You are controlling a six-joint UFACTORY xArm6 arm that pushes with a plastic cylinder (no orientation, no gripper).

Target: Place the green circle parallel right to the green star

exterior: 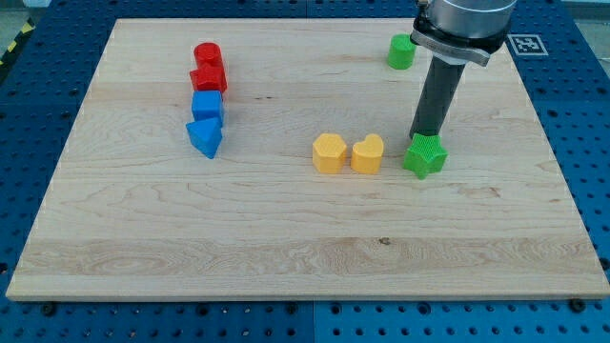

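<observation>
Wooden board [286, 238] — eight blocks, four colour pairs

Two red blocks [207, 67], two blue blocks [206, 121], two yellow blocks [348, 152], wooden board [286, 248].

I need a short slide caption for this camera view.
My tip touches the green star from behind; the green circle waits near the view's top.

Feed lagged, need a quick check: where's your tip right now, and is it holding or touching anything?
My tip: no gripper, holds nothing; at the top edge of the green star, apparently touching it.
Green circle: apart, toward the view's top.
</observation>
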